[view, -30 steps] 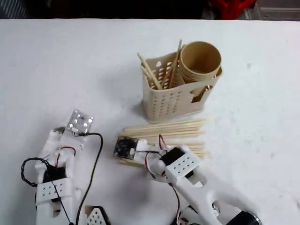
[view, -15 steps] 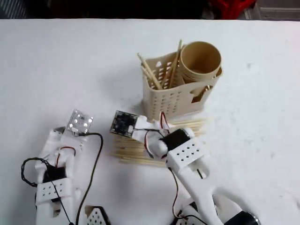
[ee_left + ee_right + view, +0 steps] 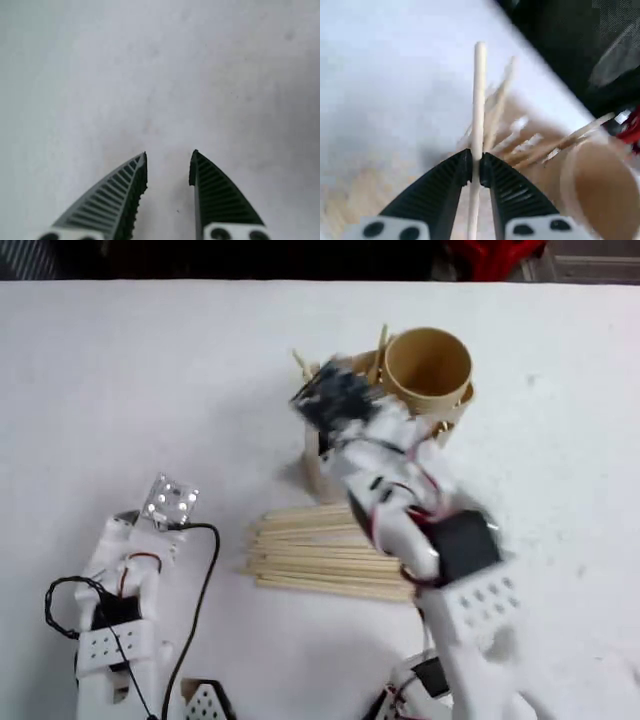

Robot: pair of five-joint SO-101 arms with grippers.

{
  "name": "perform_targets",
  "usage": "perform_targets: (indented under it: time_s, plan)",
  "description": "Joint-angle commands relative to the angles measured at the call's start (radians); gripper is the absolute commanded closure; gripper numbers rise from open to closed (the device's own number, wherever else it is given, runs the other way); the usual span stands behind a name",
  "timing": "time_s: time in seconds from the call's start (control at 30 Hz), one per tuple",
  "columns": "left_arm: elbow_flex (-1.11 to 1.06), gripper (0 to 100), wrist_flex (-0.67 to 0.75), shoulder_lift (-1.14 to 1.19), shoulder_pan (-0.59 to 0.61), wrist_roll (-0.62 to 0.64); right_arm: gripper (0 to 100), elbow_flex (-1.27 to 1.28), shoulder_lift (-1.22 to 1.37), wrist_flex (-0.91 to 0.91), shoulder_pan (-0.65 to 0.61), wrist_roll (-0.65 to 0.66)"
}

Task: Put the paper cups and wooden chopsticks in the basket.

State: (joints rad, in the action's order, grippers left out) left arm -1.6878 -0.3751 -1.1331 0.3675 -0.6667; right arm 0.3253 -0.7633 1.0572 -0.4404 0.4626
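Chopstick (image 3: 479,100): light, stiff, slim wood, apt to pivot | mid-shaft hold safest | right jaws pinching it along shaft, near basket (image 3: 313,475) | left jaws spread over tabletop (image 3: 150,75)

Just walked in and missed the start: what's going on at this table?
The right gripper is shut on one wooden chopstick, held up at the basket, which has paper cups and a few chopsticks in it. A pile of chopsticks lies on the table in front of the basket. The left gripper is open over the table, holding nothing.
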Motion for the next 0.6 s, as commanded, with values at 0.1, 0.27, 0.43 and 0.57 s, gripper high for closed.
perform_targets:
  time_s: [0.1, 0.27, 0.43, 0.57]
  plan:
    - [0.002, 85, -0.006, -0.008, -0.016, -0.006, 98.2, -0.35, 0.076, -0.024, 0.012, -0.152]
    - [0.002, 85, -0.006, -0.008, -0.016, -0.006, 98.2, -0.445, 0.24, -0.254, 0.021, -0.261]
    - [0.002, 85, -0.006, -0.008, -0.016, -0.006, 97.8, -0.454, 0.361, -0.499, 0.016, -0.275]
    - [0.002, 85, -0.006, -0.008, -0.016, -0.006, 98.1, -0.443, 0.427, -0.513, 0.025, -0.273]
